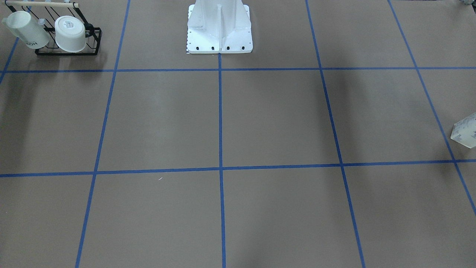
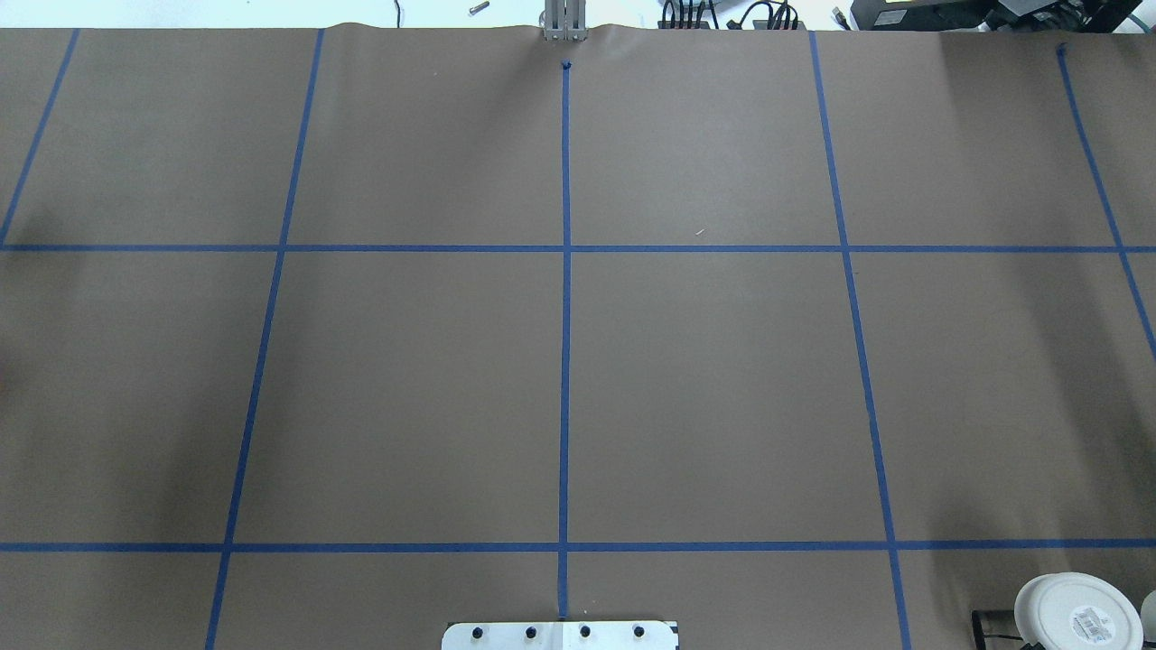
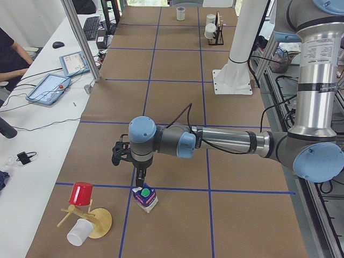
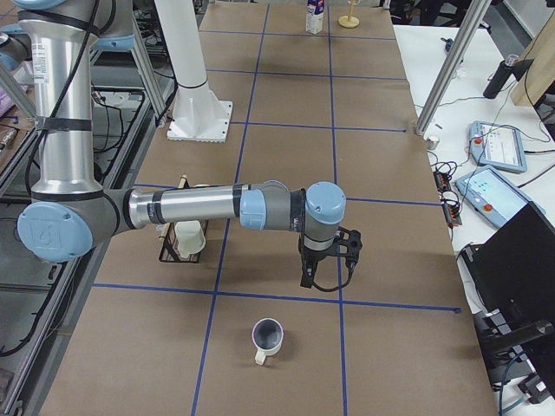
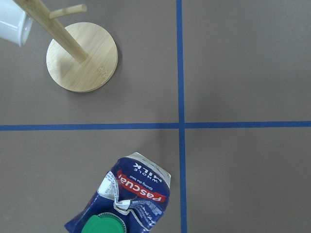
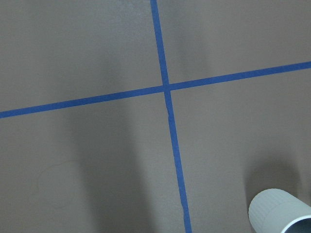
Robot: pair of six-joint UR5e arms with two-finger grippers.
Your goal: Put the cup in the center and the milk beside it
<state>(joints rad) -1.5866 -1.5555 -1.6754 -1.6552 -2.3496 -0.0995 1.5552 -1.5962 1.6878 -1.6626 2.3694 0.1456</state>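
The milk (image 3: 145,198), a blue carton with a green cap, stands upright near the table's left end. It also shows in the left wrist view (image 5: 124,199) and at the edge of the front-facing view (image 1: 465,132). My left gripper (image 3: 141,181) hangs just above its cap; I cannot tell if it is open or shut. The cup (image 4: 267,336), a white mug with a dark inside, stands near the table's right end and shows in the right wrist view (image 6: 282,213). My right gripper (image 4: 306,279) hovers a little beyond it, apart from it; I cannot tell its state.
A wooden mug tree (image 3: 91,220) with a red cup (image 3: 81,193) and a white cup (image 3: 79,232) stands close to the milk. A black wire rack (image 1: 68,37) holds two other white mugs near the robot base (image 1: 219,29).
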